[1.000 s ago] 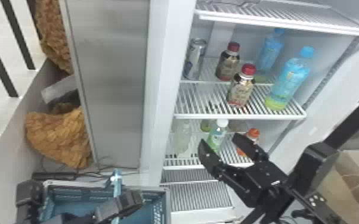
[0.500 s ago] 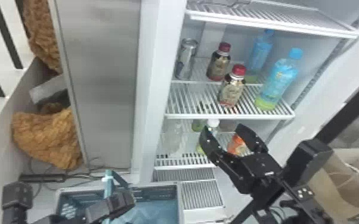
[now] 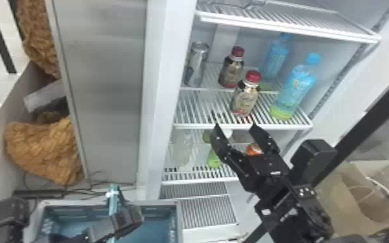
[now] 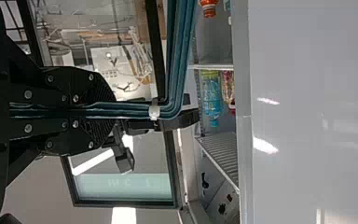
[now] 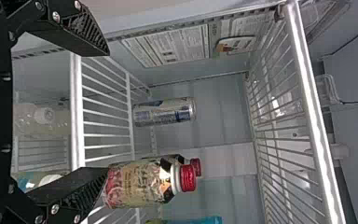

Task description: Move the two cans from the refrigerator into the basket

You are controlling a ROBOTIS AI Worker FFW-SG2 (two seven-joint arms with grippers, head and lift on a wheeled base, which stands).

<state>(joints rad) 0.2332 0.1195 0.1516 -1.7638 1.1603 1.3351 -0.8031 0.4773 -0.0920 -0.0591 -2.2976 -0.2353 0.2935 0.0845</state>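
Can [image 3: 196, 64] stands beyond the right gripper [image 3: 235, 126], apart from its spread fingers.

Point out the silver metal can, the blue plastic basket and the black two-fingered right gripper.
Silver metal can [image 5: 164, 112]: right wrist view, middle of its side.
Blue plastic basket [image 3: 161, 211]: head view, inner far wall.
Black right gripper [image 3: 235, 126]: head view, between its open fingertips.

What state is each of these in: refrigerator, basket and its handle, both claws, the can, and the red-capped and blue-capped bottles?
Refrigerator: open, shelves exposed
Basket: open-topped
Basket handle: raised, gripped by the left claw
Left claw: shut on the handle
Right claw: open, empty
Can: upright on a shelf
Two red-capped bottles: upright, capped
Two blue-capped bottles: upright, capped
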